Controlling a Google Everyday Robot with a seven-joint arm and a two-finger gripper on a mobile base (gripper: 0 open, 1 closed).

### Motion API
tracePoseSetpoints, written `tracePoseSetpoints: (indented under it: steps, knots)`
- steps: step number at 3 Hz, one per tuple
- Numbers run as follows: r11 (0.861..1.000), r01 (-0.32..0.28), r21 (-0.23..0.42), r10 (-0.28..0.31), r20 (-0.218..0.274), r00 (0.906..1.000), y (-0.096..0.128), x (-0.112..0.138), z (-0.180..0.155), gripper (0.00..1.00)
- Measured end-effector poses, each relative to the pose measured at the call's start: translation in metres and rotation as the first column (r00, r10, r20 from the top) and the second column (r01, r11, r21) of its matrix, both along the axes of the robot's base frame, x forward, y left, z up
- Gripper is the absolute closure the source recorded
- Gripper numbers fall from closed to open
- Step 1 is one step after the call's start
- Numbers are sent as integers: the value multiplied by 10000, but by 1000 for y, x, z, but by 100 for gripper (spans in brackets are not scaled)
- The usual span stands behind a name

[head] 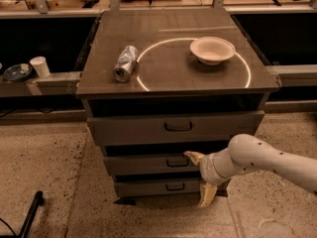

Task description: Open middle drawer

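The grey cabinet has three drawers. The middle drawer [143,165] has a flat grey front with a small dark loop handle [177,161] at its centre. Its front sits behind the line of the top drawer [129,129]. My gripper [200,176] is on the white arm that comes in from the right, just to the right of the middle drawer's handle. It is open and empty. The upper fingertip [193,156] is next to the handle, and the lower fingertip [207,195] hangs in front of the bottom drawer [143,188].
On the cabinet top [168,78] lie a crushed silver can [125,63] and a white bowl [212,50]. A shelf at the left holds a white cup [39,67] and a dark dish [17,72]. A dark rod [30,214] lies on the speckled floor at the lower left.
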State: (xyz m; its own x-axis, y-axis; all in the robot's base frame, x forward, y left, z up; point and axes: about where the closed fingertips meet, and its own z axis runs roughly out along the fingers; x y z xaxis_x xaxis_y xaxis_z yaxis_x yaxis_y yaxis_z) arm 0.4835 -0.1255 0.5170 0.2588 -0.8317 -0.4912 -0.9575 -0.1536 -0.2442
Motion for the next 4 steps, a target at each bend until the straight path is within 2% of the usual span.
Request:
tracePoseSetpoints:
  steps: [1, 2, 4]
  knots:
    - [9989, -178, 437, 172, 122, 9998, 11, 17, -35, 0]
    - [9980, -13, 634, 10, 49, 10000, 14, 35, -66, 0]
    - [9954, 552, 780, -557, 43, 9984, 10, 75, -94, 0]
